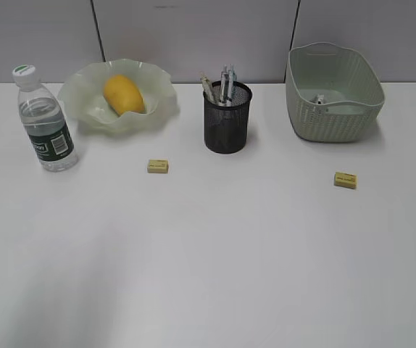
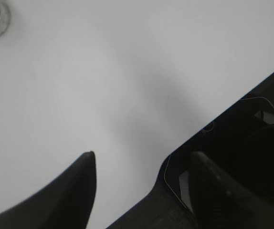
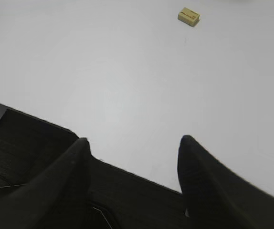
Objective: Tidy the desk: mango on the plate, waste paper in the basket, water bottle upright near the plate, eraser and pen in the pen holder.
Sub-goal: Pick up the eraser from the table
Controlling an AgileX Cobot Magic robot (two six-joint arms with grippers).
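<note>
Both pincers, left gripper (image 2: 139, 164) and right gripper (image 3: 133, 145), gape apart, holding nothing. The small yellow block eraser (image 1: 158, 166) left of the black wire-mesh pen holder (image 1: 227, 119) looks light and firm; pinch its long sides.

Bright, even light; soft faint shadows on the white desk (image 1: 208, 254). Both wrist views slightly blurred, near fingers dark and defocused.

Lower two-fifths of the frame: bare desk (image 1: 208, 275), you've got free passage side to side. Obstacles sit in a row along the top: bottle (image 1: 43, 119) upper left, plate (image 1: 85, 101) just beside it, pen holder (image 1: 227, 116) top centre, basket (image 1: 333, 90) upper right. Two small erasers lie in front of that row, one (image 1: 158, 166) left of centre, one (image 1: 345, 180) right; low, easy to pass over.
</note>
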